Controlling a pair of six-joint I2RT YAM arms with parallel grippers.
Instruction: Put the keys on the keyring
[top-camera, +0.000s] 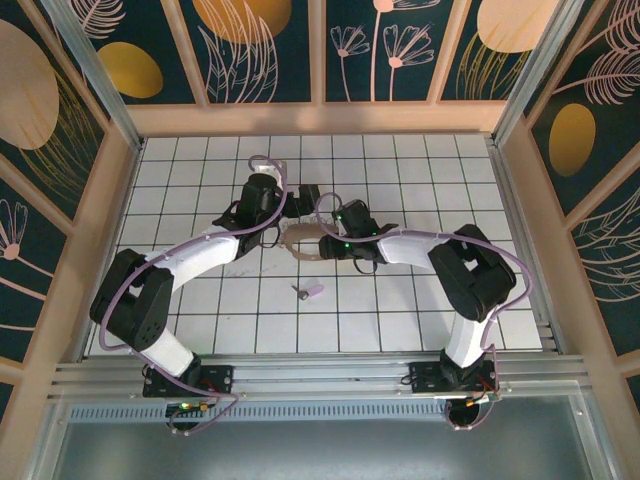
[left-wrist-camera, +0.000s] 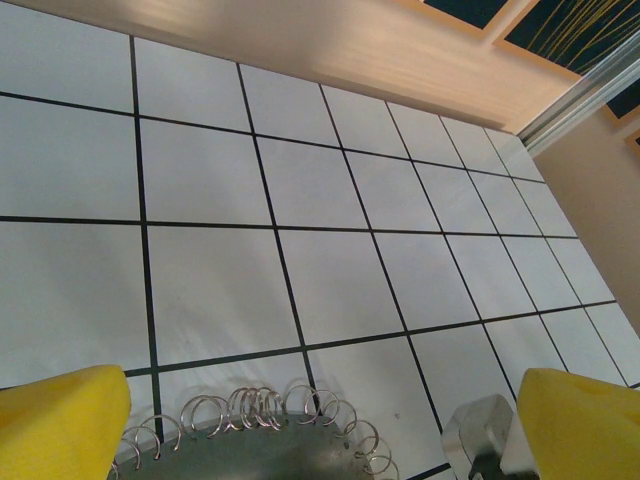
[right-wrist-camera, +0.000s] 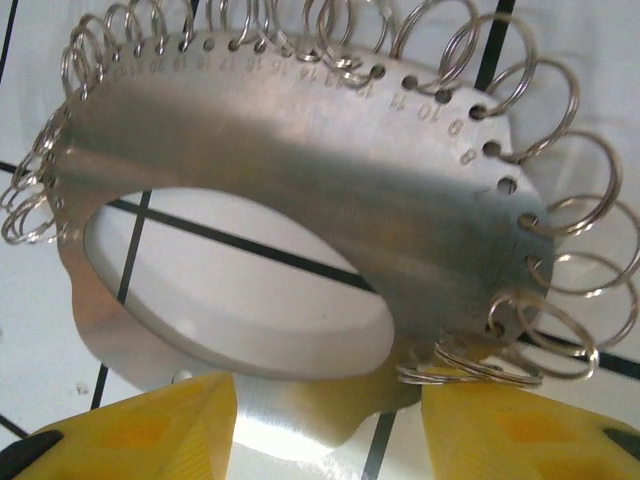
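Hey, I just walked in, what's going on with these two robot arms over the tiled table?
The right gripper is part open at the edge of the keyring, a flat metal hoop lying on the table. The left gripper is wide open at the hoop's other side, gripping nothing. The small lilac key lies alone on the table nearer the arm bases, not yet on the ring.

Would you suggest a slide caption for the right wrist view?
Metal keyring fringed with split rings, lying on white tiles between yellow fingers.

The keyring (right-wrist-camera: 300, 170) is dull brushed metal, the table (left-wrist-camera: 330, 200) smooth.
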